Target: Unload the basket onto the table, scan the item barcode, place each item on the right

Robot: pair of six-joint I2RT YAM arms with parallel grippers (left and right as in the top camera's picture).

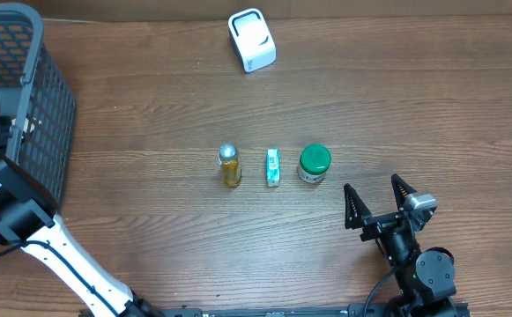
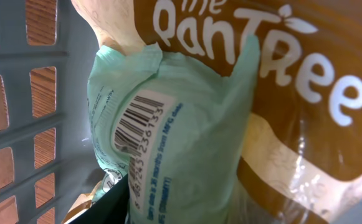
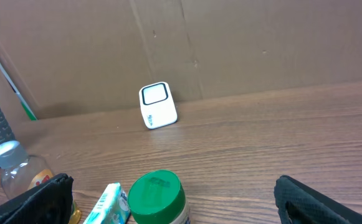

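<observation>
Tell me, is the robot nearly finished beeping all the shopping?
Not nearly, probably. A bottle, a small box and a green-lidded jar stand in a row on the table, perhaps not yet scanned. Right now the left arm is down in the basket, close to a packet whose barcode shows. To do: letting go of that packet in the basket. The right gripper hangs open.

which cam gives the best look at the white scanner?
Right wrist: the white scanner stands upright facing it, front window visible. Overhead shows only its top, near the table's far edge. Left wrist misses it: just packets in the basket.
</observation>
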